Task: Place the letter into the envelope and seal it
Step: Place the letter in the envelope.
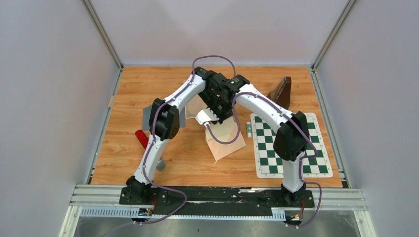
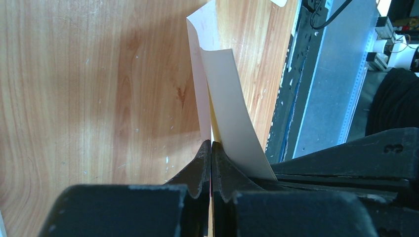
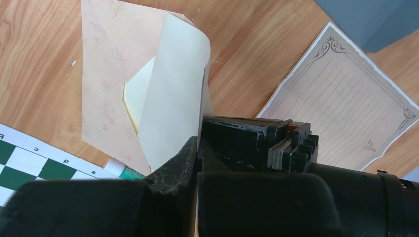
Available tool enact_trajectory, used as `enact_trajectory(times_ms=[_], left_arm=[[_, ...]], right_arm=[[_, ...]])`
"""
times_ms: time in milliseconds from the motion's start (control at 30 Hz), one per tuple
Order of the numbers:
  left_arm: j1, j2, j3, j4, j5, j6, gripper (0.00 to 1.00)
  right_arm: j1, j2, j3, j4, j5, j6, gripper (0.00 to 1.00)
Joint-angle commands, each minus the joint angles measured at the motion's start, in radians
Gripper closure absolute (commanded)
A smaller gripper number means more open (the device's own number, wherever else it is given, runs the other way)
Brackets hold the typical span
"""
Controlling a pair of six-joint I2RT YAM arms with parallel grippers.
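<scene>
The peach envelope (image 1: 226, 142) lies at mid-table with its flap (image 1: 206, 117) lifted. In the right wrist view the envelope (image 3: 104, 74) shows a pale yellow inside, and the cream flap (image 3: 170, 94) curls upward. My right gripper (image 3: 197, 140) is shut on the flap's edge. My left gripper (image 2: 211, 143) is shut on the same paper; peach and cream surfaces (image 2: 227, 108) rise from its jaws. The two grippers (image 1: 216, 112) meet just behind the envelope. The letter (image 3: 346, 98), a lined sheet with an ornate border, lies flat on the table beside the envelope, partly under the arms (image 1: 195, 106).
A glue stick (image 1: 249, 129) lies between the envelope and a green chessboard mat (image 1: 291, 145) on the right. A grey sheet (image 1: 148, 117) and a red object (image 1: 142, 138) are on the left. A brown object (image 1: 281, 91) stands at the back right.
</scene>
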Motion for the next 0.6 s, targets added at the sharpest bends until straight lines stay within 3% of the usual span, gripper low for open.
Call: enact_trajectory(times_ms=[0,567], left_arm=[[-0.009,-0.069,0.005,-0.104,0.031,0.020,1.00],[-0.005,-0.011,0.058,-0.103,0.059,-0.109,1.00]], right_arm=[[0.010,-0.018,0.018,0.048,0.067,0.083,1.00],[0.069,0.007,0.066,0.084,0.237,0.288,1.00]])
